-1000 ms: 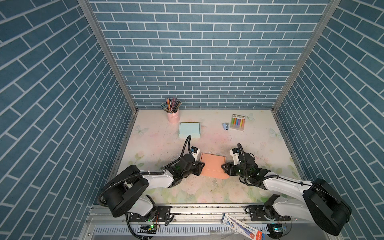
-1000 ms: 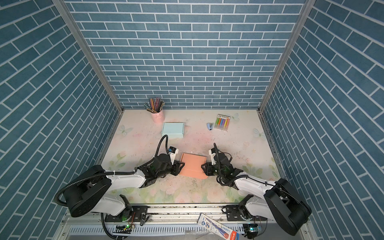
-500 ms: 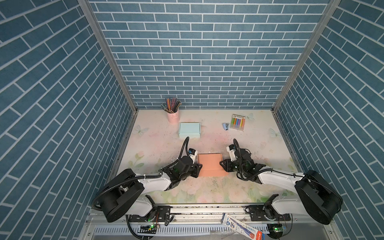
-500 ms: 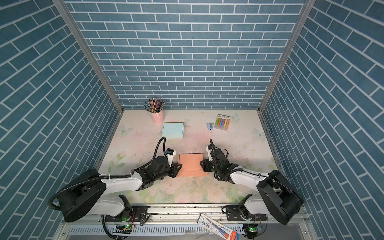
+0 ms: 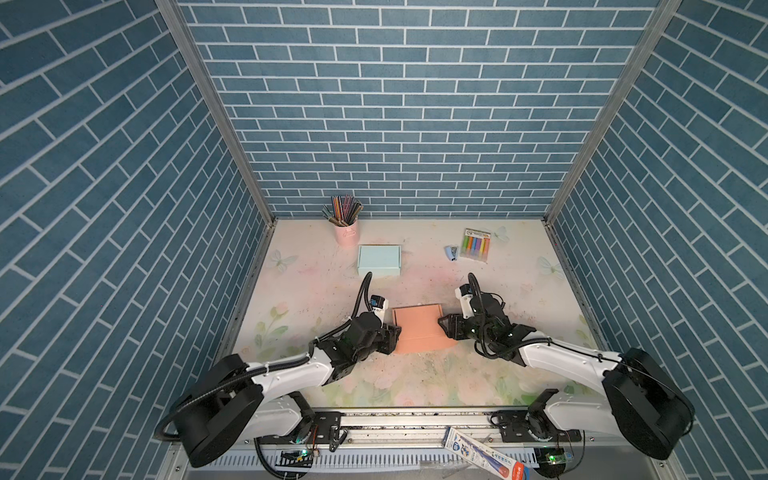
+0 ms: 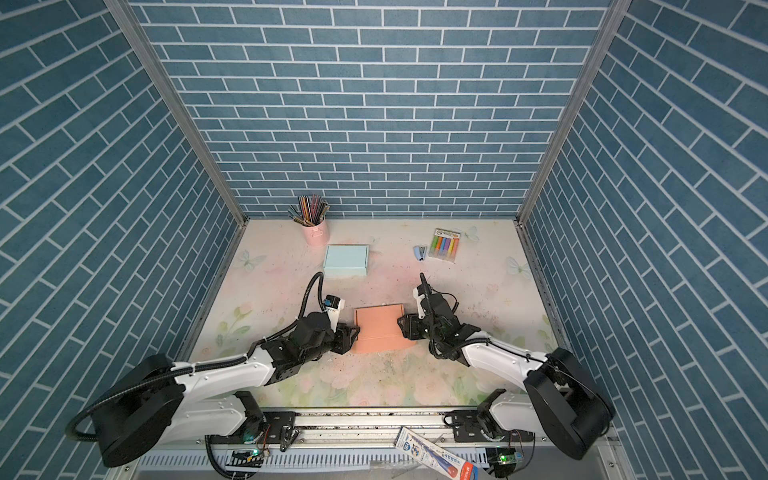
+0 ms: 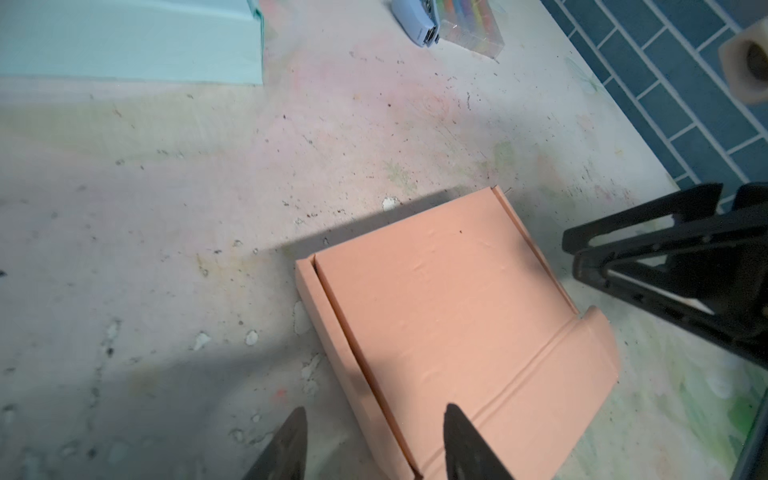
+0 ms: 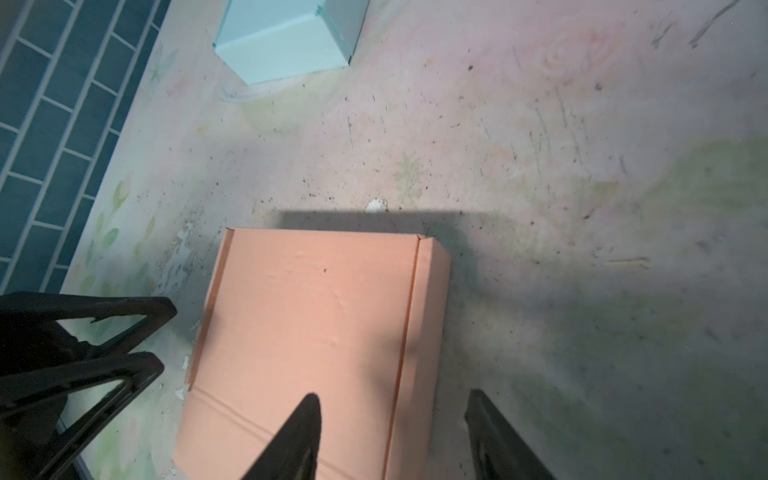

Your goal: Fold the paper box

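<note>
Paper box [image 5: 417,332], salmon-coloured: sitting flat on the floral table [image 5: 519,332], lower middle of both top views, with a flap lying out at its lower end. Seeing the left gripper [image 5: 392,338] at its left edge and the right gripper [image 5: 444,324] at its right edge, both low over the table. Not getting the jaw gap from up there, honestly. Looking through the left wrist view instead: seeing two fingers [image 7: 463,449] spread apart at the bottom of the frame, straddling a thin side wall of the box, clamping nothing. Getting the same from the right wrist view on the opposite wall, jaws wide, nothing pinched. Catching the crease ahead of that flap far more clearly down there too. Pink pencil cup [image 5: 345,226], upper middle: only showing in the top views. Stapler [image 7: 417,20] and marker pack [image 7: 469,20]: popping up along the top of the left wrist view, not the right. Light blue box [image 8: 286,37]: showing in both.
</note>
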You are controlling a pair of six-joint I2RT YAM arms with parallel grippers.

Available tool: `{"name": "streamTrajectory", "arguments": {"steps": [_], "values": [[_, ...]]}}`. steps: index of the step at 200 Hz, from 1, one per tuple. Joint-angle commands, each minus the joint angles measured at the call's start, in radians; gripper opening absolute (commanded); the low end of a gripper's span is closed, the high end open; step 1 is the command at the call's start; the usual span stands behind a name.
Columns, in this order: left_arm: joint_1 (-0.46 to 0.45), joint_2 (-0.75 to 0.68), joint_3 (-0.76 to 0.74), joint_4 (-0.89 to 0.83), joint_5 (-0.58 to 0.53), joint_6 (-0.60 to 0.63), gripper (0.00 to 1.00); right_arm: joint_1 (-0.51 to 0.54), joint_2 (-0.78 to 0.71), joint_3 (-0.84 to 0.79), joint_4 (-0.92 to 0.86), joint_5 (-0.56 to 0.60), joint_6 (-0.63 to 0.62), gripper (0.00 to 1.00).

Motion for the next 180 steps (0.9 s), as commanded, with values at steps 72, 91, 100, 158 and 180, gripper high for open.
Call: {"name": "streamTrajectory", "arguments": {"steps": [72, 91, 100, 158, 180], "values": [[-0.166, -0.121, -0.032, -0.142, -0.101, -0.141, 0.57, 0.134, -0.137, -0.013, -0.214, 0.063, 0.032, 0.65], [-0.174, -0.120, -0.054, -0.098, -0.091, -0.158, 0.59, 0.165, -0.133, -0.020, -0.203, 0.076, 0.054, 0.66], [-0.181, -0.119, -0.056, -0.093, -0.095, -0.161, 0.59, 0.173, -0.130, -0.026, -0.199, 0.075, 0.062, 0.66], [-0.185, -0.081, -0.061, -0.053, -0.081, -0.164, 0.59, 0.188, -0.107, -0.052, -0.165, 0.076, 0.079, 0.65], [-0.186, -0.063, -0.062, -0.037, -0.079, -0.164, 0.58, 0.189, -0.095, -0.052, -0.151, 0.077, 0.075, 0.66]]}}
